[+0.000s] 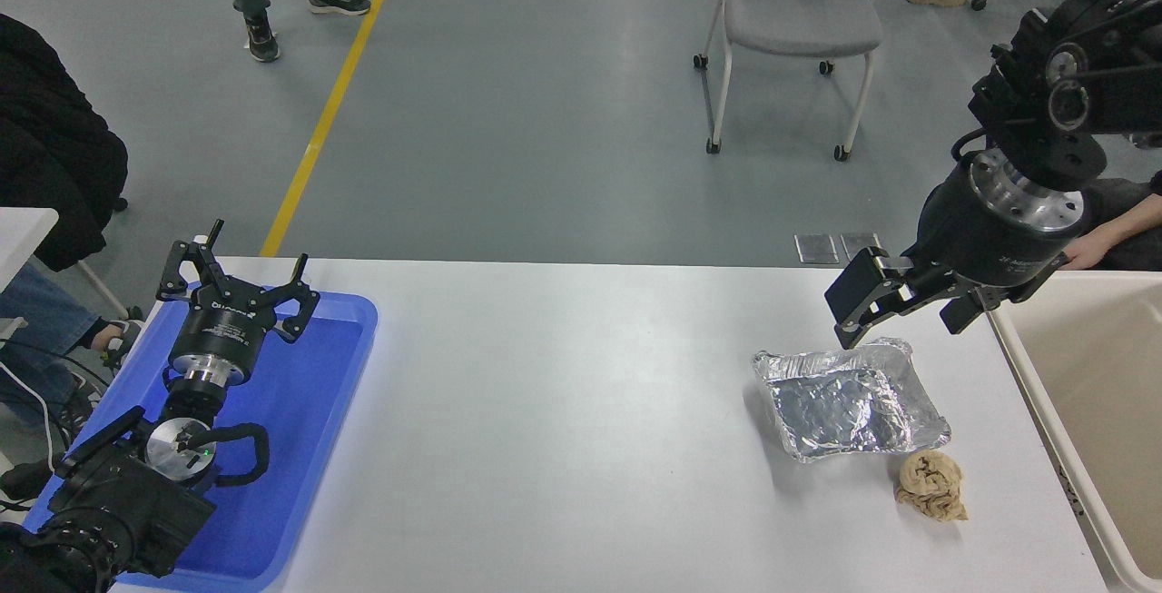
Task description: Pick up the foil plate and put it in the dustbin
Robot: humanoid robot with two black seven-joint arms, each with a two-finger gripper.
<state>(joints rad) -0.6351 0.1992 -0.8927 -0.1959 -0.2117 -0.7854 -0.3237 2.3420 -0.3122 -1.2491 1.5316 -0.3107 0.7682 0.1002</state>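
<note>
Right now: right tool point(894, 307) open and empty above far rim of foil plate point(851, 400), right of centre on counter point(563, 393). Possible crushing or slipping of thin wall; possible snagging of paper wad point(932, 484); dustbin point(1089, 393) at right edge.

Small white print on both end effectors and the right wrist is too blurred to read.

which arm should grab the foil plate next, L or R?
Right. The right claw hangs open high above the foil plate's far rim, with the dustbin beside it at the table's right end. The left claw sits over the blue tray, far across the table.
</note>
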